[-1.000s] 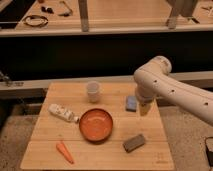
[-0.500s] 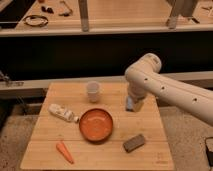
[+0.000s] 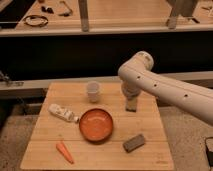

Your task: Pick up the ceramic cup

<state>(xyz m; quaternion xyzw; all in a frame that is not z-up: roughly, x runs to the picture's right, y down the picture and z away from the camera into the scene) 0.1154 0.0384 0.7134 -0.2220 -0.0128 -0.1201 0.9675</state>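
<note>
The ceramic cup (image 3: pixel 93 91), small, white and plain, stands upright near the back edge of the wooden table (image 3: pixel 42 137). My gripper (image 3: pixel 131 105) hangs down from the white arm that reaches in from the right. It sits to the right of the cup, about a cup's width away, high over the table. It is open and nothing is held in it.
An orange bowl (image 3: pixel 95 124) sits in front of the cup. A long white bottle (image 3: pixel 63 113) lies to the bowl's left. An orange carrot (image 3: pixel 64 151) lies at the front left and a grey block (image 3: pixel 134 142) at the front right. A dark shelf runs behind the table.
The arm has swung left, bringing the gripper nearer the cup. The cup and the other objects have not moved.
</note>
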